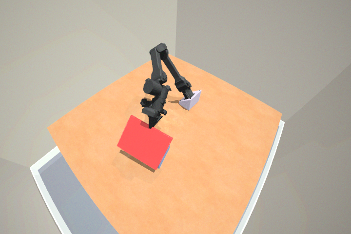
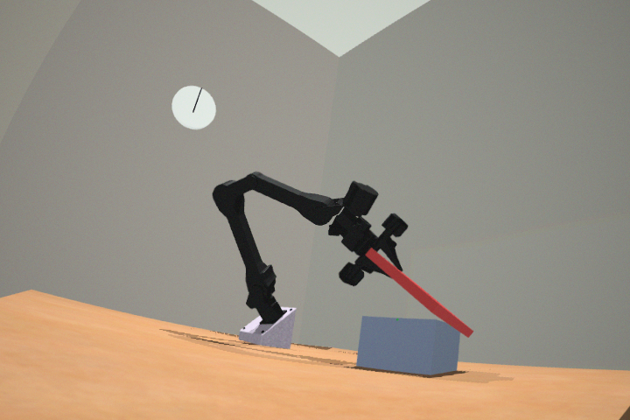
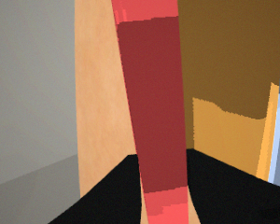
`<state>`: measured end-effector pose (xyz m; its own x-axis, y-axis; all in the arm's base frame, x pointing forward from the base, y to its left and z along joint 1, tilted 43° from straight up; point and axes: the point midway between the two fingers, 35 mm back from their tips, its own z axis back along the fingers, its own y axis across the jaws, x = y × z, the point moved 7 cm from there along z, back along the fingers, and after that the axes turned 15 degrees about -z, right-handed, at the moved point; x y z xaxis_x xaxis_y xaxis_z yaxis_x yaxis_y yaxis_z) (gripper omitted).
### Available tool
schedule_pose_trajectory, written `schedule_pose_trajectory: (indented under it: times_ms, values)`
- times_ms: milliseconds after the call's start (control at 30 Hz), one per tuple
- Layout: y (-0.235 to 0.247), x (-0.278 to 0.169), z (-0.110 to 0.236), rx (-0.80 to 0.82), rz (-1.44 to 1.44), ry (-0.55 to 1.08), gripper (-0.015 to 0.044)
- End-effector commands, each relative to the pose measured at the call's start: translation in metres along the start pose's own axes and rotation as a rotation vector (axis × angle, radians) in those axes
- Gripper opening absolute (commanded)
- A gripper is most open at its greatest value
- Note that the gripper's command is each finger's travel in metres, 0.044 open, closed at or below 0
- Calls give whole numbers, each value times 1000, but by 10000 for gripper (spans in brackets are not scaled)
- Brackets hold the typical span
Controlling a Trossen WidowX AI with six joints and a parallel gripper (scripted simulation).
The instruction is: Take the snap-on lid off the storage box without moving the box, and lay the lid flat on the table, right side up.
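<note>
The big orange table [image 1: 214,154] holds everything. A pale rim [image 1: 45,176] runs along its edge.

The black robot arm [image 2: 276,190] bends up high from its base and reaches over toward the box. It stands on a small light wedge-shaped base [image 2: 282,332] on the table.

The blue storage box [image 2: 407,346] sits flat on the table, near the base. From above, only a thin strip of the box [image 1: 165,158] peeks out from under the lid.

The red lid [image 1: 144,142] is flat and thin. In the side view the red lid [image 2: 420,294] is tipped steeply. Its high end is up in the air at the gripper. Its low end is down by the far top corner of the box.

The gripper [image 2: 375,257] is squeezed nearly closed and pinches the high edge of the lid. In the wrist view, the lid [image 3: 149,88] runs straight out between the dark fingers.

A round white clock [image 2: 193,107] hangs on the gray wall.
</note>
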<state>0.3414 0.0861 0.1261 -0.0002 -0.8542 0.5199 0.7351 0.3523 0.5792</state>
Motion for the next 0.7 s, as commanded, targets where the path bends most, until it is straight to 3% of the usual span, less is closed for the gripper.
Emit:
schedule_pose_trajectory:
  times_ms: [0,667]
  values:
    - [10,0,6,16,-13,-4,0]
    - [29,-5,23,15,-13,-4,0]
